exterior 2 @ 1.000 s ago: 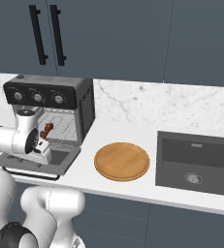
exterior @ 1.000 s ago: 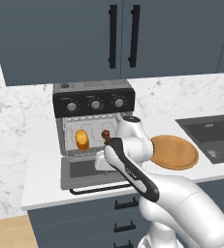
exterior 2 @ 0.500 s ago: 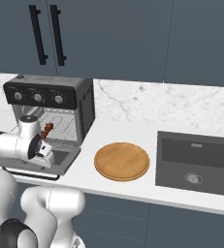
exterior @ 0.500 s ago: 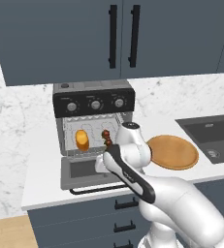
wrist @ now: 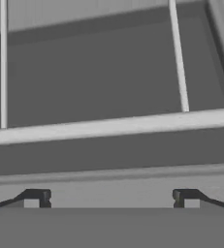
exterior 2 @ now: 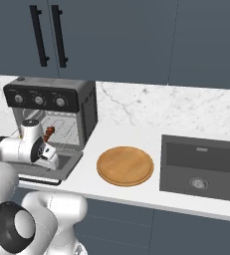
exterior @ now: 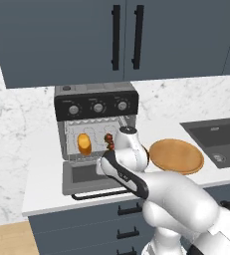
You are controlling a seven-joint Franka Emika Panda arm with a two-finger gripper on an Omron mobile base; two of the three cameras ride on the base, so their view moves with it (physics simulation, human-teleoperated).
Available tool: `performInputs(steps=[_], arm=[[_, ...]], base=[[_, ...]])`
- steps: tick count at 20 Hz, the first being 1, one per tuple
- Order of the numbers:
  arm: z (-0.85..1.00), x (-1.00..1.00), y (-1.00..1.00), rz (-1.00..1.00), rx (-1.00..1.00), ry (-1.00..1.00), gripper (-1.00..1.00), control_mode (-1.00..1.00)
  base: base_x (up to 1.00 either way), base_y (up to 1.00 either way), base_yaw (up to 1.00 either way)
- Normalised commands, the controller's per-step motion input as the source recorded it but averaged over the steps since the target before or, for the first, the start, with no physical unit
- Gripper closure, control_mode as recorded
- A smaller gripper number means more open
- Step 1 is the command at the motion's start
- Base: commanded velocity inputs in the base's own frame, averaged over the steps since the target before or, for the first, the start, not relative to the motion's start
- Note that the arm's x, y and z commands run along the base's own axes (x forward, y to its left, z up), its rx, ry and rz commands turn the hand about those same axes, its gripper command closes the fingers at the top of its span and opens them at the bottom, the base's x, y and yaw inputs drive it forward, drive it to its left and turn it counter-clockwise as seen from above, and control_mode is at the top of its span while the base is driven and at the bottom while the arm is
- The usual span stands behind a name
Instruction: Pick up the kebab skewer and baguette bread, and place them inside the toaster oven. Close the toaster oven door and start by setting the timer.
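The toaster oven point(exterior: 96, 105) point(exterior 2: 79, 107) stands on the counter with its door point(exterior: 86, 175) point(exterior 2: 61, 167) dropped open. On the wire rack point(wrist: 177, 63) inside lie the golden baguette bread point(exterior: 84, 143) at the left and the kebab skewer point(exterior: 108, 140) point(exterior 2: 49, 132) at the right. The skewer is partly hidden by my wrist. My gripper point(wrist: 111, 198) points down in front of the oven mouth just above the door, open, with nothing between its fingertips point(wrist: 37, 197).
A round wooden plate point(exterior: 176, 155) point(exterior 2: 125, 165) lies on the counter right of the oven. Further right is a dark sink point(exterior: 221, 139) point(exterior 2: 201, 164). Dark wall cabinets hang above, and the counter's front edge runs just below the open door.
My hand has sunk slightly in front of the oven mouth, jaws still wide. The skewer and the bread lie where they were.
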Motion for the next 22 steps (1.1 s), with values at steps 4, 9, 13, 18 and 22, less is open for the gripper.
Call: performInputs(steps=[4, 9, 13, 18, 22], arm=[[0.0, 0.24, 0.05, -0.06, -0.04, 0.0, -1.0, -1.0], [0.0, 0.37, 0.01, -0.11, 0.0, 0.0, -1.0, -1.0], [-0.02, 0.27, 0.0, -0.16, 0.0, 0.0, -1.0, -1.0], [0.0, 0.28, 0.0, -0.21, 0.0, 0.0, -1.0, -1.0], [0.0, 0.42, 0.0, -0.25, 0.0, 0.0, -1.0, -1.0]], base=[[0.0, 0.0, 0.0], [0.0, 0.0, 0.0], [0.0, 0.0, 0.0], [0.0, 0.0, 0.0], [0.0, 0.0, 0.0]])
